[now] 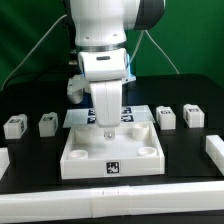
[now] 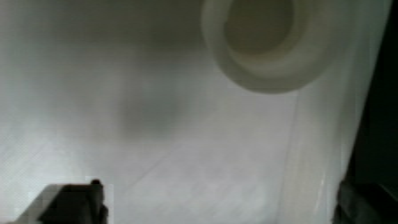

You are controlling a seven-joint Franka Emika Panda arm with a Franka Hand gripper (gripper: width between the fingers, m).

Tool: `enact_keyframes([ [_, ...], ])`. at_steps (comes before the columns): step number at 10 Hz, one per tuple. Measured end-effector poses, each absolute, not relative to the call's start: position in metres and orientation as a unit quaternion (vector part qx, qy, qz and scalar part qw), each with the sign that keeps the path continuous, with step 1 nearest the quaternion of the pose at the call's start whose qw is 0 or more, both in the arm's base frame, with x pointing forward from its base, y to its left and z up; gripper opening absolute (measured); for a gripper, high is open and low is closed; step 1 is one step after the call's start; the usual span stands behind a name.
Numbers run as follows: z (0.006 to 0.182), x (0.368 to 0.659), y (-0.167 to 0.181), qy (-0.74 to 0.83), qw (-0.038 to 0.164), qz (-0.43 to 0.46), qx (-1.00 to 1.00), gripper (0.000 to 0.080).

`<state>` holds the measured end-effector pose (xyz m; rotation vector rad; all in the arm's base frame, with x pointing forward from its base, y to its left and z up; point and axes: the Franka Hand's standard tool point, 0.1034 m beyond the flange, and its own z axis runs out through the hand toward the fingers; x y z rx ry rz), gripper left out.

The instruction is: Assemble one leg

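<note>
Several small white legs with tags stand on the black table: two at the exterior view's left (image 1: pixel 14 126) (image 1: pixel 47 123) and two at its right (image 1: pixel 166 116) (image 1: pixel 193 115). My gripper (image 1: pixel 107 129) hangs low over the middle of the large white square tray (image 1: pixel 80 160), apart from every leg. In the wrist view the gripper (image 2: pixel 222 192) is open and empty. Its dark fingers (image 2: pixel 71 205) stand wide apart over the tray's flat white surface (image 2: pixel 160 120). One round corner socket (image 2: pixel 267 45) shows ahead of them. No leg shows in the wrist view.
The marker board (image 1: pixel 137 113) lies behind the tray, partly hidden by my arm. White blocks sit at the table's edges at the exterior view's left (image 1: pixel 4 160) and right (image 1: pixel 214 148). A green wall stands behind.
</note>
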<state>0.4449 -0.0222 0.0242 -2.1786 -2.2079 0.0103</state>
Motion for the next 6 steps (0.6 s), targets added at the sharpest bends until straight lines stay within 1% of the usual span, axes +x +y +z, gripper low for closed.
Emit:
enact_keyframes([
  [6,0.0242,0.4449,-0.0222,-0.712,0.020,0.003,-0.702,0.0650],
])
